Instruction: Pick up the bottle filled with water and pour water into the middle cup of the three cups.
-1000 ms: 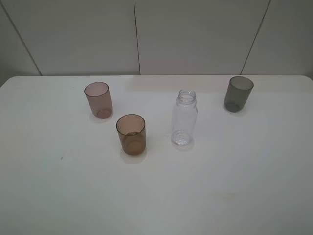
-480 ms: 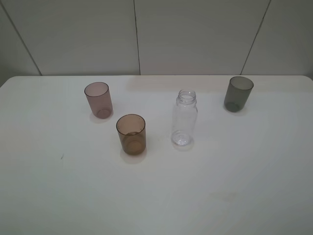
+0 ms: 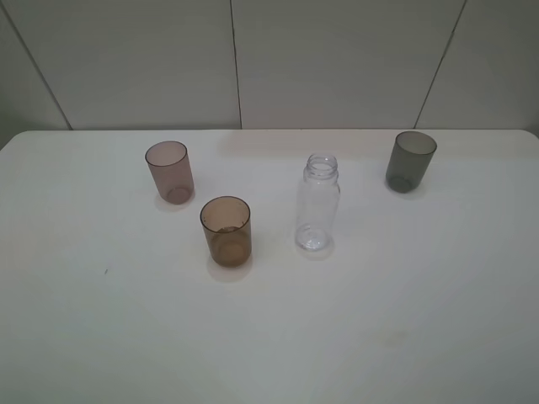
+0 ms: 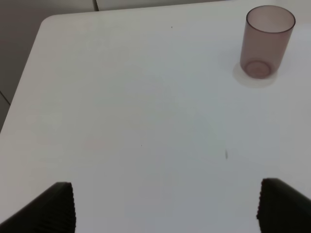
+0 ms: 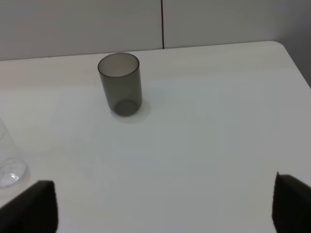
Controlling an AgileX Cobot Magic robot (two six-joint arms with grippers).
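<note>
The clear bottle [image 3: 317, 204] stands upright near the table's middle, uncapped; its base edge also shows in the right wrist view [image 5: 9, 167]. The amber-brown middle cup [image 3: 226, 231] stands just left of it. The pinkish-mauve cup [image 3: 169, 172] is behind it to the left, also in the left wrist view [image 4: 267, 42]. The smoky grey cup [image 3: 410, 162] is at the back right, also in the right wrist view [image 5: 120, 84]. My left gripper [image 4: 165, 206] and right gripper [image 5: 165, 206] are both open and empty, well short of the cups. Neither arm shows in the exterior view.
The white table [image 3: 269, 337] has a rounded back left corner [image 4: 48, 22] and a back right corner [image 5: 279, 46]. A panelled wall [image 3: 253, 59] stands behind it. A small dark speck [image 3: 106, 271] lies on the table at the left.
</note>
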